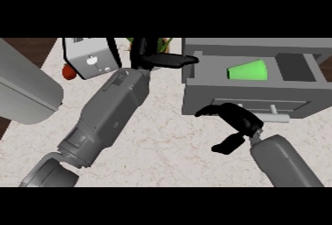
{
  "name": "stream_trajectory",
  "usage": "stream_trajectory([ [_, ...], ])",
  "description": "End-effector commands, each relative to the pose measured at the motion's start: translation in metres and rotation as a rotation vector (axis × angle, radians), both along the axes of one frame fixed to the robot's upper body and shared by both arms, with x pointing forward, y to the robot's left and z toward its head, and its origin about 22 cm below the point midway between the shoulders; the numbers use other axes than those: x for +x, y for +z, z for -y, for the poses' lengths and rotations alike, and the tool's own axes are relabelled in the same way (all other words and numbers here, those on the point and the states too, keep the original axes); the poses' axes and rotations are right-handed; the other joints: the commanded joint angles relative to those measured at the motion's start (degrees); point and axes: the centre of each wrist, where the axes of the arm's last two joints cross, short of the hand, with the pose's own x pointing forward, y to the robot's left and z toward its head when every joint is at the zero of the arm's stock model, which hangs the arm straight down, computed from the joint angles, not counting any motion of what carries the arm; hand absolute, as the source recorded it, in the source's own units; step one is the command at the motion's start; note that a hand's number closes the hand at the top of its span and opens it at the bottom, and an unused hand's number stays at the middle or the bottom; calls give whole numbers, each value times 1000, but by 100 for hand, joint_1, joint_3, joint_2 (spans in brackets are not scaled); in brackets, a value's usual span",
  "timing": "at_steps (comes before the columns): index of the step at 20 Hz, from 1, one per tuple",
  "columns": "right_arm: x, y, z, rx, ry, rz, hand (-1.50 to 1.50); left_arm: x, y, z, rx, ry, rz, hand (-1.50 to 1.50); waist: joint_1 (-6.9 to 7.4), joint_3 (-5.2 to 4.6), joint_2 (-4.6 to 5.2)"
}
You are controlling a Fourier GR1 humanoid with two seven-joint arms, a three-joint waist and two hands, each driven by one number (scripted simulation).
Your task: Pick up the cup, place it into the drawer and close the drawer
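Observation:
A green cup lies on its side inside the open grey drawer at the upper right. My right hand hovers just in front of the drawer's front panel and its white handle, fingers relaxed and holding nothing. My left hand reaches far across the counter, its straight fingers touching the drawer's left rear corner. Its forearm runs diagonally from the lower left.
A grey toaster-like appliance stands at the back left with a red object beside it. A large grey rounded body fills the left edge. Green leaves show behind my left hand. The marbled counter spreads below the drawer.

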Motion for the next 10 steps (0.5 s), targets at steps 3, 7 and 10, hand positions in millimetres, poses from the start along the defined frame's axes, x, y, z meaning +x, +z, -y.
stream_trajectory([
  [3,36,-39,16,-54,-68,-8,150,-7,-16,-21,-34,4,1,-150,273,8,4],
  [7,57,-29,41,48,-110,82,150,-6,-16,-50,-36,-9,-1,-150,336,15,40],
  [10,76,-9,60,83,-201,135,150,-14,-32,-61,-51,-35,-13,-150,586,22,78],
])
